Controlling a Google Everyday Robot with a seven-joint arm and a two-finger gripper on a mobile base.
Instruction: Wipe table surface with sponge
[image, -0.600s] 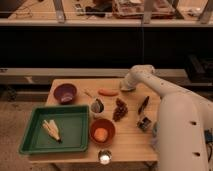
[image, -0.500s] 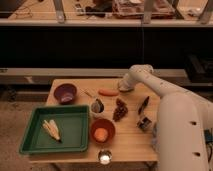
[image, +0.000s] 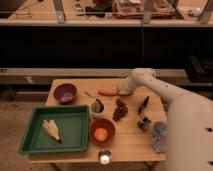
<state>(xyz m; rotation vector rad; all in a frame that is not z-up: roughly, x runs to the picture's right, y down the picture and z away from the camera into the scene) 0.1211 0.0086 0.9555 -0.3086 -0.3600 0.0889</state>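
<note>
Gripper (image: 124, 89) sits low over the far side of the table, at the end of the white arm (image: 150, 82) that reaches in from the right. Released or clenched: cannot tell.

Small pale beige soft sponge (image: 120, 93) lies on the wood right at the gripper's tip. It appears to be touching the gripper, though the two pale shapes merge, so contact is uncertain. Slim orange carrot (image: 106, 92) lies just beside the sponge, on the side away from the arm.

Handling, by judgement:
- The sponge is likely light, squashy and not fragile.
- It will fold if nipped at a corner.
- Best taken from above, across its middle and pinched deep, so it stays flat under pressure when dragged.
- The carrot is close enough to get nudged.

Further out are a dark grape cluster (image: 120, 109) and a round purple bowl (image: 65, 92). A green rectangular tray (image: 30, 134) sits well apart at the near corner. The rectangular light-wood plank tabletop (image: 129, 137) shows bare strips between items.
</note>
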